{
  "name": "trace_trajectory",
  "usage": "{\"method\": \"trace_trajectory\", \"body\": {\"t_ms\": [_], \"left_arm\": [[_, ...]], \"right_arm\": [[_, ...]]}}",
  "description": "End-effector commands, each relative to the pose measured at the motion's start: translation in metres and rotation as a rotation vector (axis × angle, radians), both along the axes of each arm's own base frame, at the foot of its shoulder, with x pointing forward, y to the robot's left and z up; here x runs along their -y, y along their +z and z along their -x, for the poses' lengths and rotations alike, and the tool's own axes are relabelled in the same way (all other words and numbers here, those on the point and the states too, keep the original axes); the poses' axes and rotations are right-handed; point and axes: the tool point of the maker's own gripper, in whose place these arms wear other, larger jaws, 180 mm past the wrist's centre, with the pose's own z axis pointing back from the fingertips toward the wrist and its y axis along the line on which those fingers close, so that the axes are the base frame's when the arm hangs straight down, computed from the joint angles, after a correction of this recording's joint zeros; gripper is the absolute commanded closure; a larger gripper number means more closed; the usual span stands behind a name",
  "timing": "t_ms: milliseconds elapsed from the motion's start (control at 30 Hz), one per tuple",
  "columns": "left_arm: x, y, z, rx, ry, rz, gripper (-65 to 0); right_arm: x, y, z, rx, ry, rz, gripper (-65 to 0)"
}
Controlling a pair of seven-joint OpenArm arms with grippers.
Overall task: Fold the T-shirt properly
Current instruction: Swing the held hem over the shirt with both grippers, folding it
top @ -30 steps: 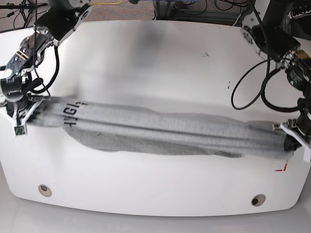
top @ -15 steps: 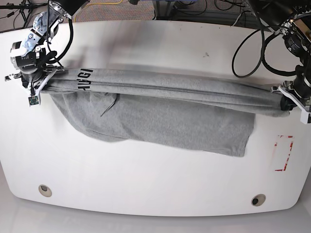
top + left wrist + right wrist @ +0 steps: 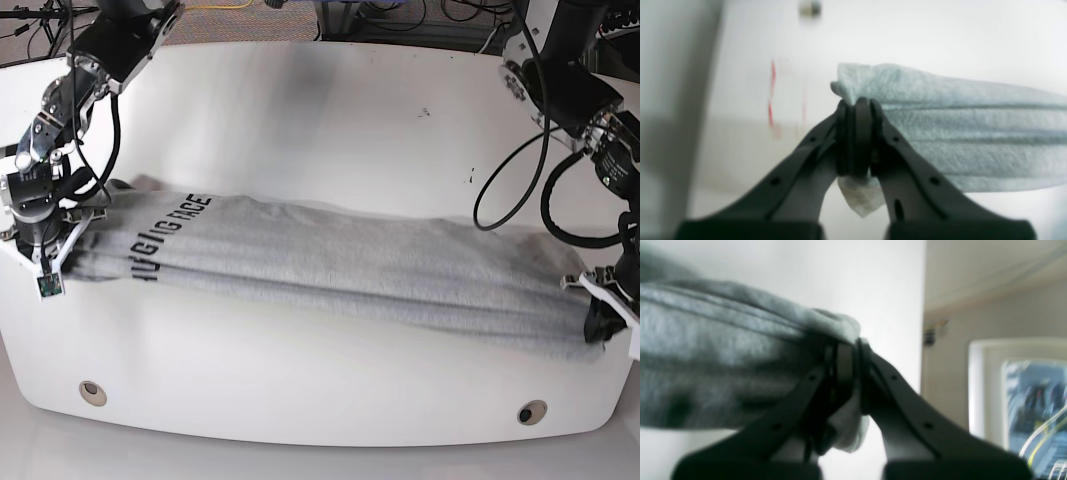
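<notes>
T-shirt (image 3: 330, 270): grey, stretched as a long broad band across the white table (image 3: 330, 130), from the far left edge to the near right edge. Looks like it's hanging in the air between the two grippers.
lettering (image 3: 165, 235): black block caps on the band's left end, facing up, partly folded into the creases.
left gripper (image 3: 856, 140): base-view right, at the table's right edge. Fingers pinched tight on the shirt's end; a tuft of cloth sticks out below the fingertips.
right gripper (image 3: 848, 380): base-view left. Jaws clamped on the other end, fabric bunched over the top of the fingers, another tuft poking out beneath.
surroundings: two round metal inserts (image 3: 92, 392) near the table's front edge, one at each corner. Red tape marks (image 3: 771, 96) show on the table in the left wrist view, beside the shirt end; in the base view I can't see them. Small dark specks on the tabletop behind the shirt. Black cables (image 3: 520, 190) loop off the left arm above the table's right side.
in the way: left arm's wrist and cable cover the shirt's right tip in base view; right arm's wrist sits over the left tip.
vs 0.5 s ago: band has come forward and down. The loose panel that hung in front of the fold then is gone; cloth now swung out behind the held edge as a broad panel. More of the lettering reads now. Both grippers sit lower in frame, grip unchanged.
</notes>
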Motion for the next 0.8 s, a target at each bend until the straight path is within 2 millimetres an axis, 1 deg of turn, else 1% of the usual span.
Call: {"method": "trace_trajectory", "body": {"t_ms": [0,100,233,267,333,367,400,433,467,567,600,700,733,767], "left_arm": [[-0.005,0.043,-0.016,0.093,0.027,-0.066,-0.3],[0.000,0.068,-0.030,0.131,0.026,-0.097,-0.3],[0.010,0.095,-0.047,0.184,0.018,-0.102,-0.3],[0.011,0.102,-0.052,0.194,0.020,-0.097,-0.3],[0.010,0.113,-0.059,0.207,0.032,-0.088,-0.3],[0.008,0.125,-0.062,0.227,0.042,-0.083,-0.3],[0.008,0.129,-0.063,0.232,0.044,-0.081,-0.3],[0.005,0.142,-0.067,0.251,0.053,-0.076,-0.3],[0.003,0.149,-0.069,0.260,0.058,-0.072,-0.3],[0.000,0.173,-0.073,0.296,0.067,-0.062,-0.3],[-0.002,0.185,-0.075,0.315,0.070,-0.057,-0.3],[-0.004,0.211,-0.077,0.355,0.071,-0.043,-0.3],[-0.005,0.222,-0.077,0.374,0.073,-0.040,-0.3],[-0.005,0.231,-0.076,0.391,0.071,-0.036,-0.3]], "right_arm": [[0.008,0.042,-0.022,0.080,0.005,0.082,0.0],[0.004,0.065,-0.041,0.119,0.042,0.115,0.0],[-0.001,0.096,-0.061,0.168,0.080,0.160,0.0],[-0.003,0.107,-0.067,0.187,0.088,0.173,0.0],[-0.002,0.124,-0.075,0.201,0.087,0.193,0.0],[0.000,0.136,-0.079,0.207,0.078,0.210,0.0],[0.000,0.142,-0.080,0.214,0.077,0.217,0.0],[0.001,0.160,-0.084,0.237,0.071,0.238,0.0],[0.001,0.173,-0.086,0.253,0.068,0.251,0.0],[-0.001,0.205,-0.090,0.296,0.062,0.292,0.0],[-0.004,0.222,-0.092,0.319,0.063,0.312,0.0],[-0.009,0.256,-0.093,0.365,0.062,0.361,0.0],[-0.011,0.271,-0.093,0.387,0.058,0.378,0.0],[-0.014,0.281,-0.093,0.403,0.059,0.389,0.0]]}}
